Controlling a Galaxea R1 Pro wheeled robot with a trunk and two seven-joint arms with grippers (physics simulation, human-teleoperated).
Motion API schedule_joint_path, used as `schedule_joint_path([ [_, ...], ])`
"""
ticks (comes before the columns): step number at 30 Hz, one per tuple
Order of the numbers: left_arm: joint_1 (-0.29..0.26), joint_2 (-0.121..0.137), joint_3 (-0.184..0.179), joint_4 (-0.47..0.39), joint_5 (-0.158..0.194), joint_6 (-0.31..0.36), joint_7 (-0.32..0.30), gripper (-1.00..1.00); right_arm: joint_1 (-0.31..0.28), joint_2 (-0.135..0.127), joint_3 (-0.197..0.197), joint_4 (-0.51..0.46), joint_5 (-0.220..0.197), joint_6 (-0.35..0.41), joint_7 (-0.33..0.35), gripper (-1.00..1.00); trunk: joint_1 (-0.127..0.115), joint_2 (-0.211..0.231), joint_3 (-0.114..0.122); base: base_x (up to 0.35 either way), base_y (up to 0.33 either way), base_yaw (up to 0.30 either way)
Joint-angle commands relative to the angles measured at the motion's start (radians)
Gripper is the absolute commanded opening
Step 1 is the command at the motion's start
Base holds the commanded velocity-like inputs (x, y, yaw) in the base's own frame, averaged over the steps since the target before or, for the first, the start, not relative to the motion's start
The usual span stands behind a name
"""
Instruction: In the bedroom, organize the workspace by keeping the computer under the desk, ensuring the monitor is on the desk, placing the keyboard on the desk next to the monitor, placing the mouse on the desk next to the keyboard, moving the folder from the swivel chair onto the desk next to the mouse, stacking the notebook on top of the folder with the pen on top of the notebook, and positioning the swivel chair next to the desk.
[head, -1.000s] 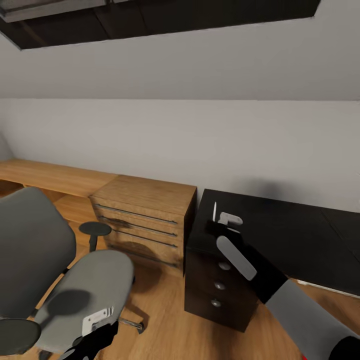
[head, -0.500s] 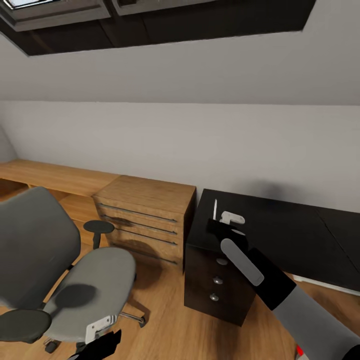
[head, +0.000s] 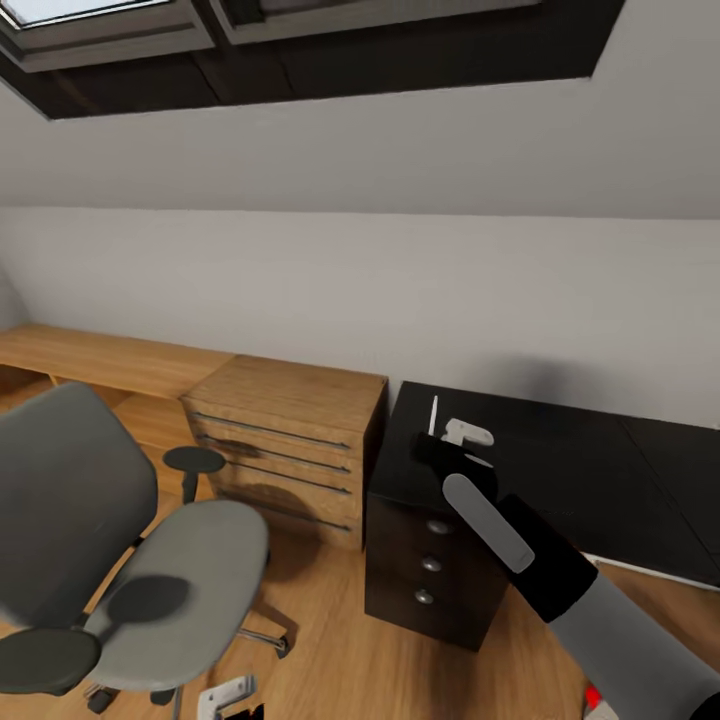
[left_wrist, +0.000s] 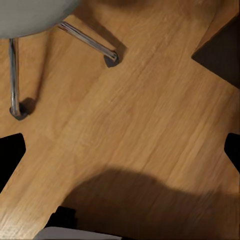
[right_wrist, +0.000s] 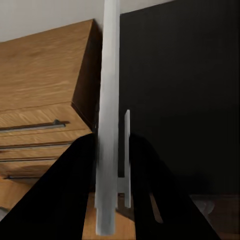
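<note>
Above the black bench's (head: 560, 470) drawer end, right fingers (head: 440, 440) pinched the pen (right_wrist: 107, 115) upright, left fingers (head: 228, 692) apparently spread over floor, swivel chair (head: 110, 560) standing apart from bench; bench top bare, so most placing judged undone.

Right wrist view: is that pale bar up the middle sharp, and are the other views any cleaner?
Right wrist view: the pen between the right end effector fingers is smeared soft at such close range; the desk behind is plain black.
Left wrist view: the floor grain is crisp, with a broad soft shadow low in frame.
Head view: sharp overall, the swivel chair seat carrying a dark shadow blotch.
</note>
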Motion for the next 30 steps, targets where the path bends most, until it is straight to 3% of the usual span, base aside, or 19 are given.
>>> schedule_joint_path([
  [1,0.000,0.000,0.001,0.002,0.009,-0.003,0.004,1.00,-0.002,-0.001,0.002,-0.001,-0.003,0.006,-0.008,-1.00,-0.004,0.006,0.002,0.000,0.000,-0.244],
  [2,0.000,0.013,0.002,0.049,0.010,-0.036,0.004,1.00,-0.001,0.000,0.003,-0.002,-0.003,0.005,-0.012,-1.00,-0.008,0.013,0.005,0.000,0.000,-0.269],
  [6,0.000,0.017,0.003,0.060,0.010,-0.049,0.005,1.00,-0.001,0.001,0.004,-0.002,-0.004,0.004,-0.013,-1.00,-0.023,0.041,0.016,0.000,0.000,-0.236],
  [16,0.000,0.019,0.005,0.064,0.011,-0.064,0.005,1.00,-0.001,0.005,0.009,-0.004,-0.007,0.004,-0.015,-1.00,-0.023,0.041,0.015,0.000,0.000,-0.048],
  [30,0.000,0.019,0.006,0.066,0.011,-0.064,0.005,1.00,-0.001,0.004,0.005,-0.025,-0.028,0.004,-0.074,-1.00,-0.023,0.041,0.015,0.000,0.000,-0.001],
])
